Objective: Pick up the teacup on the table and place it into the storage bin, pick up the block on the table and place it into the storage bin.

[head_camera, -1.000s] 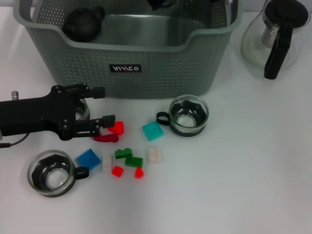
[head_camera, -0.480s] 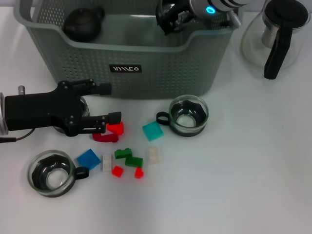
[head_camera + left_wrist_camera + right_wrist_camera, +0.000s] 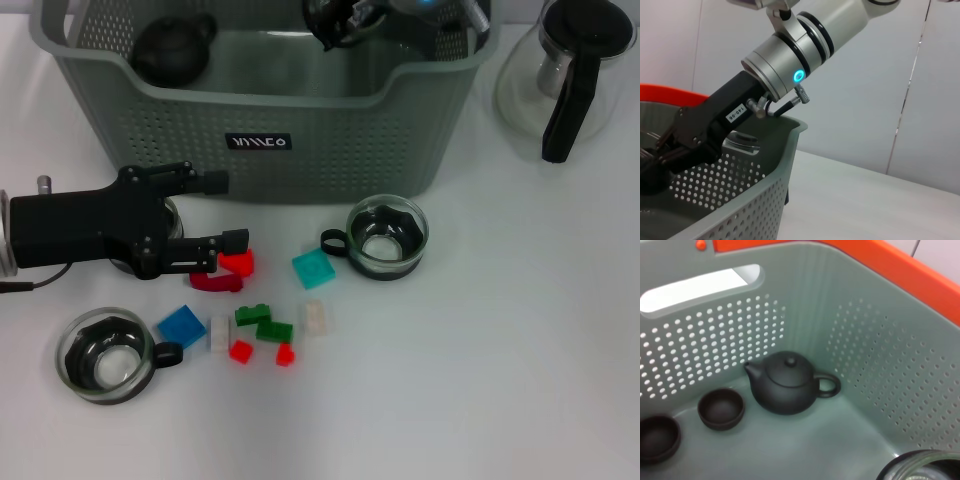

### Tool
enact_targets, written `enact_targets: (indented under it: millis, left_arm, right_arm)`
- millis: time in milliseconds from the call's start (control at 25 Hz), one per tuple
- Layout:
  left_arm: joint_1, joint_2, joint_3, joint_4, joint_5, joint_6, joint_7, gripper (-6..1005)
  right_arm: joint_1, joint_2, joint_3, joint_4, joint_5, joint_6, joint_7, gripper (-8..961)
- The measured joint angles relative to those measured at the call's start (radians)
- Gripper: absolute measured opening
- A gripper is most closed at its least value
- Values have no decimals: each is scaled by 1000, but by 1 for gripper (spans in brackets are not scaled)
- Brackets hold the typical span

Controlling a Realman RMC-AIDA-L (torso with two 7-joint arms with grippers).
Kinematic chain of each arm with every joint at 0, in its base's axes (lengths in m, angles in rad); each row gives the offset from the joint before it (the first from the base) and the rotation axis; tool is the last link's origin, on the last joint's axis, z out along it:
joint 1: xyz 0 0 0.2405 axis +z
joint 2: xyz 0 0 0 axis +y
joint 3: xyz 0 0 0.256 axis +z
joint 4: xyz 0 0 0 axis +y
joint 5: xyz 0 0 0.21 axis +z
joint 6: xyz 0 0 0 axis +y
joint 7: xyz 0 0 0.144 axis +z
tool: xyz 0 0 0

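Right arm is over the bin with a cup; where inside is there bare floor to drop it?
Bare floor lies right of the teapot, toward the storage bin wall. Crowded left of it: two small dark cups.

Lighting's bright and even from overhead, so the white tabletop [image 3: 480, 380] looks nearly washed out and shadows under the blocks and cups are faint and soft. Head view is a bit soft overall. The glass pot [image 3: 560, 75] catches mild glare. Wrist views look cleaner, pretty evenly lit.
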Motion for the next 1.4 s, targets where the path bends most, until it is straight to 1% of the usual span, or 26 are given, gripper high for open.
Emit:
enact_targets:
  millis: [360,1400]
  left_arm:
    - [-8,0,0,0,-5,0,1,792]
    - [-14,0,0,0,-6,-14,2,791]
  right_arm:
    - [2,-1,-6,-7,-6,-22,0,57]
    - [-6,-2,-20,1,-11,-16,0,129]
